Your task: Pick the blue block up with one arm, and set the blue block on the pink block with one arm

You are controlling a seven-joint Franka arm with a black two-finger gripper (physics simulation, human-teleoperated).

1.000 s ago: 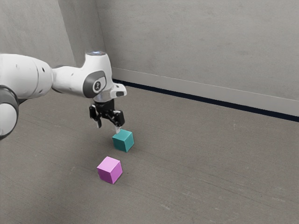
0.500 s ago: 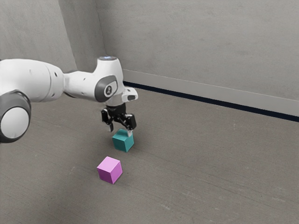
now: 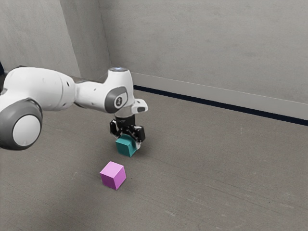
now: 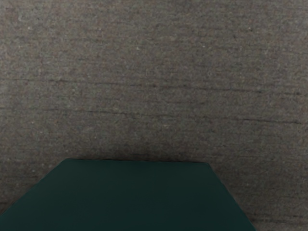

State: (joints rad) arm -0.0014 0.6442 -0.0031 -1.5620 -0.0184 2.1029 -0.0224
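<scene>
Fingers (image 3: 140,134) of the black gripper (image 3: 127,136) stand apart, one on each side of the blue block's top. As far as the exterior view lets me judge they are released, bracketing the block and not yet pinching it.

The grey table surface (image 3: 216,159) spreads wide and bare on all sides of the work. The back wall (image 3: 207,43) and its dark stripe (image 3: 221,105) sit well away, so neither crowds a lift or a carry. The white arm (image 3: 72,94) comes in from the exterior view's left and bends down, so the hand points nearly straight at the surface.

The blue block (image 3: 126,147), rendered more teal than blue, rests flat on the surface directly under the hand. Its upper part sits between the jaws. In the wrist view its dark top face (image 4: 130,197) lies just beneath the camera, which agrees with a low, centred hand. It is a cube, so no long axis matters; what counts is that two opposite faces line up with the jaws, and they seem to.

The pink block (image 3: 113,175) stands near, apart from the blue one, toward the camera and slightly to the exterior view's left.

The next move, I judge, is to close, lift clear above the pink block's height, then shift that short way. A skewed pinch could turn the cube.
</scene>
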